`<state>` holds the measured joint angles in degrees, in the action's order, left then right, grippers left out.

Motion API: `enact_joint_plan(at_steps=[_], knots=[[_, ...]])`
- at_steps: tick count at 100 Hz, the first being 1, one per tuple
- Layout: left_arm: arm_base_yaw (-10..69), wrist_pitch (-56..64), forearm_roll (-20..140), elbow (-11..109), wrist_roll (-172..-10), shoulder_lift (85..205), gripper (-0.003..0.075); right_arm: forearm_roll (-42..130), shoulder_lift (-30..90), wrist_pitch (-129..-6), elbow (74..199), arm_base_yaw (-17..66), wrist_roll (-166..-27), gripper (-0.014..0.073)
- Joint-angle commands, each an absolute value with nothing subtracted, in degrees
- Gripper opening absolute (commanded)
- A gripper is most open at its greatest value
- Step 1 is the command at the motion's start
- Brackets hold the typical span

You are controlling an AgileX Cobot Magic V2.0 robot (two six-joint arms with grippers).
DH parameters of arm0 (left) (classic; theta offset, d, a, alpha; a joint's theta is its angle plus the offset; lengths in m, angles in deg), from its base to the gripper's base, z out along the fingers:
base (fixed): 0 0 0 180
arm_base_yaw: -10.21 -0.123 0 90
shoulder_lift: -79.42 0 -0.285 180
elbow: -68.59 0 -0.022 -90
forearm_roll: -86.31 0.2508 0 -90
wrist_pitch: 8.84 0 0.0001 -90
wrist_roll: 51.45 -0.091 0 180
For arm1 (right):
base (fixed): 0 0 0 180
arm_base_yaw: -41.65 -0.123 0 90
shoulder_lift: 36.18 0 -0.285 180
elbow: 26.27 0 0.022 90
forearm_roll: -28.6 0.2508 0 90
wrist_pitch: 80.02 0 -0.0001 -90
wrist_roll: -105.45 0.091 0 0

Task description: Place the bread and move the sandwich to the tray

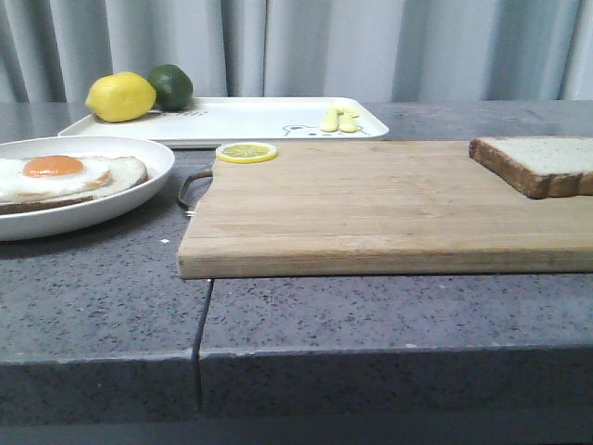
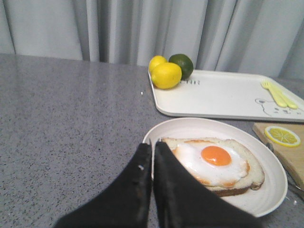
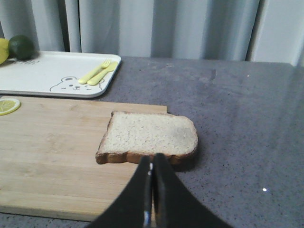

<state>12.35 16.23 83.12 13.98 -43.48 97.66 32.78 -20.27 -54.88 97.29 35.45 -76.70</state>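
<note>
Nothing picked yet: both pincers closed empty, right pincer [image 3: 152, 173] just short of bread [image 3: 149, 135], so next it must open and grip the slice.

A: What shows of the robot itself?

B: Only fingers, and only from the wrist cameras. The left gripper [image 2: 152, 154] has two matte black fingers, broad at the base and narrowing to blunt tips.

A: Any markings?

B: A few pale scuffs and specks along the inner edge of one left finger [image 2: 138, 178]. No screws or cables show.

A: And the right?

B: The right gripper [image 3: 152, 164] looks the same: black, smooth, wedge-shaped jaws, with a thin pale line down the seam between them.
</note>
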Motion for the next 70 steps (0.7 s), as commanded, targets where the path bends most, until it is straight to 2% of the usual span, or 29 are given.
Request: enact_joint_plan(at_steps=[1,32,48,70], knots=[[12.82,20.93,82.41,23.10,-43.06,104.80,-0.0019,34.05,-15.33,-53.09,104.51,35.70,-76.56,-0.0067],[14.95,38.15,83.15,47.79,-50.41,124.67,-0.0019,40.61,0.71,-41.50,123.10,35.70,-76.54,-0.0067],[18.70,39.06,82.71,51.35,-50.53,127.90,-0.0019,40.83,6.56,-39.27,126.45,35.70,-76.54,-0.0067],[19.25,40.31,81.83,51.40,-50.53,128.84,-0.0019,42.84,9.15,-39.33,126.49,35.70,-76.54,-0.0067]])
